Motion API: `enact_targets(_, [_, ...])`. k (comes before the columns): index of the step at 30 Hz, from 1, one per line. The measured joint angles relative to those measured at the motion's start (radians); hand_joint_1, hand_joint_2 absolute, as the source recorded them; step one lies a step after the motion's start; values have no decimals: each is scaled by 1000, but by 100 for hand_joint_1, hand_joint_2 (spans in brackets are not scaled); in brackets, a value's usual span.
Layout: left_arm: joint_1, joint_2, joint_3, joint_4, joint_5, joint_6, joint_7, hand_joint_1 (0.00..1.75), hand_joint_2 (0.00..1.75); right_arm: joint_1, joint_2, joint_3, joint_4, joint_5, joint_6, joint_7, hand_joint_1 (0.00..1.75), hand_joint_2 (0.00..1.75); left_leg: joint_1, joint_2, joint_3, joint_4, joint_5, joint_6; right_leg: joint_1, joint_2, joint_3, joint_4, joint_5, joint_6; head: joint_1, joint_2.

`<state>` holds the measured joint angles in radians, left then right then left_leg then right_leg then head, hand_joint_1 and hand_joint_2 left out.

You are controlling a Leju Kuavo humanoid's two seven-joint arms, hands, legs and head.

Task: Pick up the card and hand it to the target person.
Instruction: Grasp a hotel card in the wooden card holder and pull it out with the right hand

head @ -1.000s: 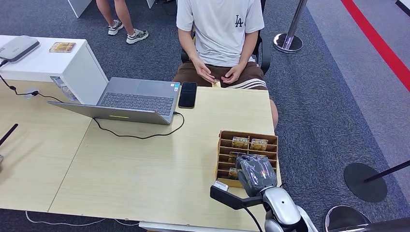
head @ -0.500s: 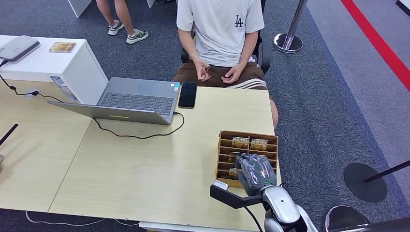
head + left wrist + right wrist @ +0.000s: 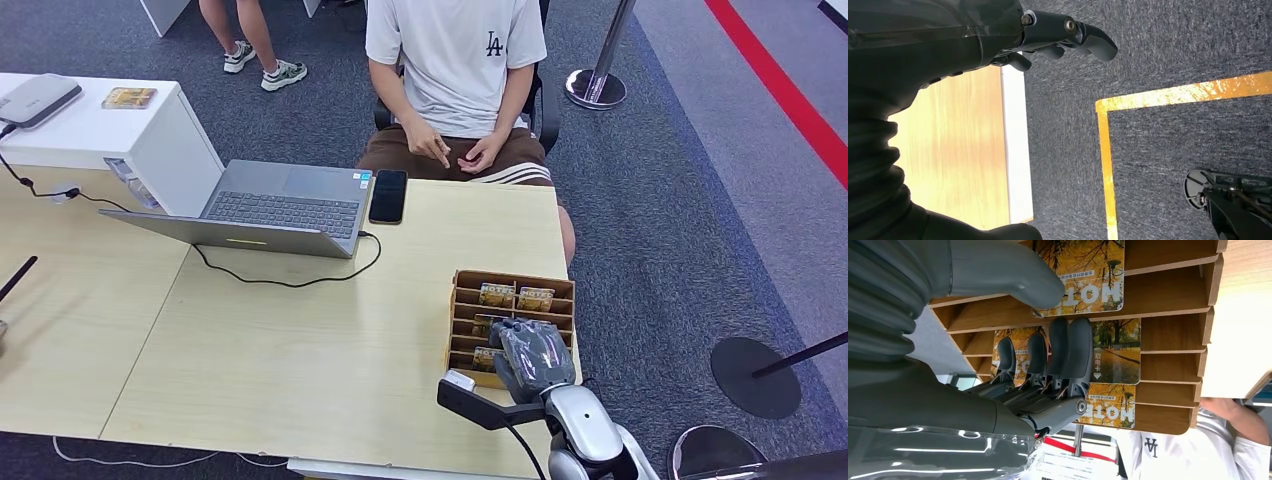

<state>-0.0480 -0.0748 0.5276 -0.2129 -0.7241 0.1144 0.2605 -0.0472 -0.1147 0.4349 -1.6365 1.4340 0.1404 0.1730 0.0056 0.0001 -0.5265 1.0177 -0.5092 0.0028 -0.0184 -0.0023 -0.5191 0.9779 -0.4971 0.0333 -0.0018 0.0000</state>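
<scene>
The card [image 3: 1113,352] sits in the wooden rack [image 3: 512,283] at the table's near right; the right hand [image 3: 536,358] reaches it, fingers [image 3: 1068,352] touching but not yet gripping. Lifting and handover remain; the left hand [image 3: 998,35] hangs, holding nothing.

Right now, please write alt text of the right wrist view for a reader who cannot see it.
The right hand reaches into a wooden rack of slots, its fingers lying on a yellow card. More cards sit in neighbouring slots, and a person in a white shirt sits beyond.

cards [image 3: 508,296] in rack [image 3: 461,325], laptop [image 3: 270,207] left
</scene>
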Motion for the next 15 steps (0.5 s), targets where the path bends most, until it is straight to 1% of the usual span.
enact_targets(7, [0,-1,4,0,0,0,-1,0,175,7,0,-5,0,-1,-1,0,107,175,0,0,0,0,0,0,0,0,0,0,0,0,0,0])
enact_targets(11, [0,-1,5,0,0,0,0,0,175,13,0,-7,0,-2,-2,0,112,175,0,0,0,0,0,0,0,0,0,0,0,0,0,0])
enact_targets(15, [0,-2,5,0,-1,0,2,0,175,15,1,-8,1,-4,0,-2,112,175,0,0,0,0,0,0,0,0,0,0,0,0,0,0])
